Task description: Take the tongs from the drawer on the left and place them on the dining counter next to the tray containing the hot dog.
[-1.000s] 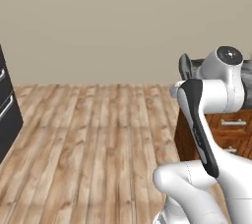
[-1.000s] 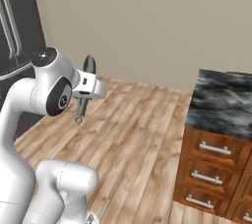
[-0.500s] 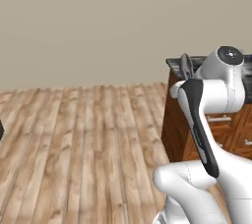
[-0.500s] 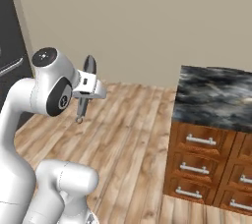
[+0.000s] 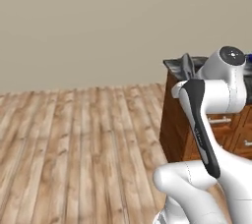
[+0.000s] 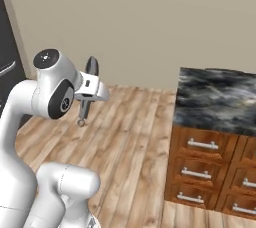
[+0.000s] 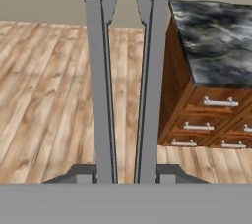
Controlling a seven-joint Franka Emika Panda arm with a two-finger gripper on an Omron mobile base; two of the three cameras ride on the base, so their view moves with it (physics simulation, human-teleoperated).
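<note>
Wood-plank floor [image 7: 49, 95] stretches beneath us, beside a marbled counter [image 7: 216, 41] over drawers. Our tool [image 7: 125, 171] grips the tongs [image 7: 101, 70]: two slim, flat grey metal arms running up, held in the air.

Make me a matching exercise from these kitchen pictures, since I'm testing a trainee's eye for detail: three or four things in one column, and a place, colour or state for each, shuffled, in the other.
Things:
1. slim grey metal tongs
2. black-and-grey marbled stone top
3. horizontal silver bar handles
4. light brown wooden plank floor

Descriptions:
A. lies over the reddish-brown drawers
B. held between the jaws of the gripper, two long arms running up the hand view
C. stretches to the beige wall
D. fixed across the drawer fronts

Pairs: 1-B, 2-A, 3-D, 4-C
</note>
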